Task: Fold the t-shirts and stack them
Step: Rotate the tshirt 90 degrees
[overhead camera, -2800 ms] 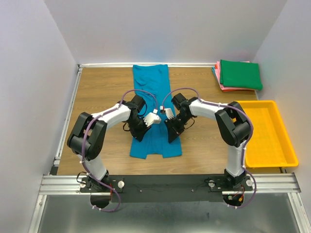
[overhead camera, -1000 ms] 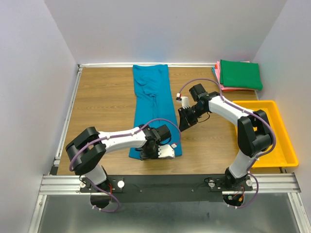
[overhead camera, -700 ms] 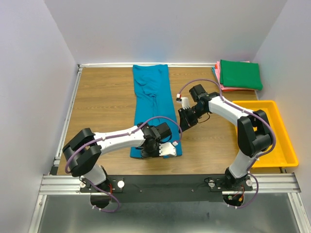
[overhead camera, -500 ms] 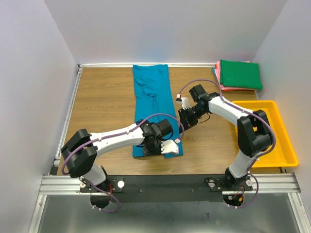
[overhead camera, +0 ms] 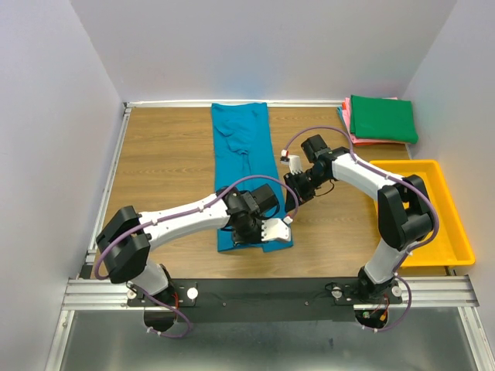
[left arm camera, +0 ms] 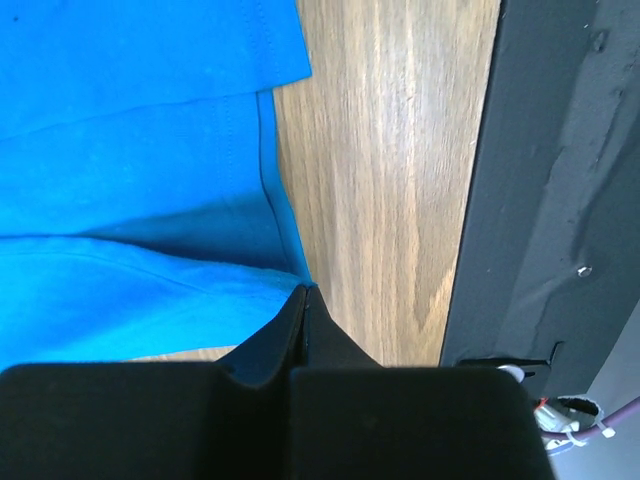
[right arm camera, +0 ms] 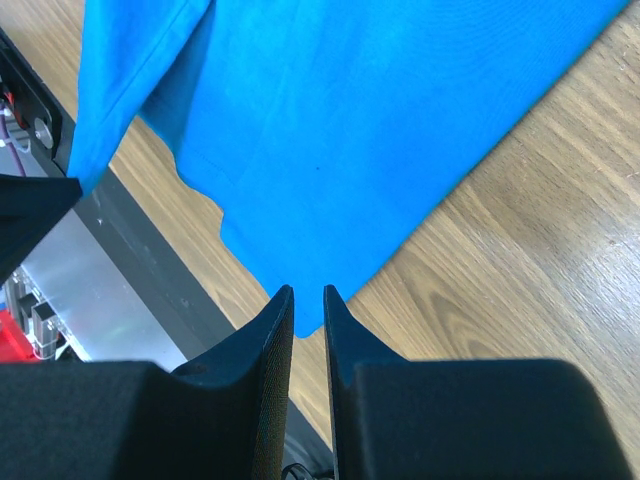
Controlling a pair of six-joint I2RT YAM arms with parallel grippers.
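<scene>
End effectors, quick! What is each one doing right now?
Left end effector: closed, pinching the shirt at its near edge.
Right end effector: slightly open over the shirt's side edge, nothing seen held.

You have a yellow plastic tray (overhead camera: 448, 224) at the frame's right edge; it rests on the wooden table (overhead camera: 162, 154); a black rail (overhead camera: 271, 297) crosses the bottom.

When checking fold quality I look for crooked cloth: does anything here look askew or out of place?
Yes, mildly: the teal-blue t-shirt lies as a long strip that kinks rightward toward its near end, where the layers sit stepped, not flush. The left end effector is pinching that near corner. The folded stack looks tidy.
</scene>
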